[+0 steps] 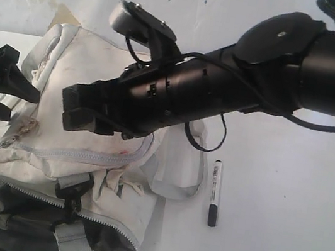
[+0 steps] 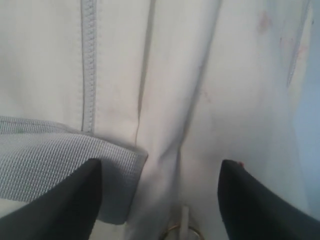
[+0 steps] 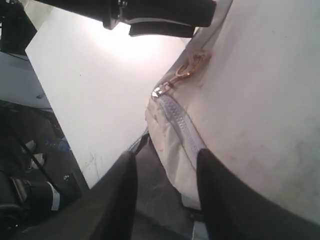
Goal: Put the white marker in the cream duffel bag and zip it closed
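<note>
The cream duffel bag [image 1: 68, 148] lies on the left half of the white table, its main opening unzipped and showing dark grey lining [image 1: 18, 220]. To the right of the bag, the white marker [image 1: 215, 193] lies flat on the table with its black cap toward the near edge; nothing touches it. My right gripper [image 1: 68, 110] reaches across over the bag's middle, open and empty, with the bag's edge and lining under its fingers [image 3: 166, 154]. My left gripper [image 1: 21, 105] hovers open over the bag's left end, above cream fabric and a grey strap [image 2: 161, 164].
A gold zipper ring [image 3: 187, 67] hangs at the end of a grey zipper [image 3: 180, 127] on the bag's side. A black buckle [image 1: 72, 190] and grey webbing [image 1: 76, 241] cross the opening. A loose grey strap [image 1: 177, 187] loops between bag and marker.
</note>
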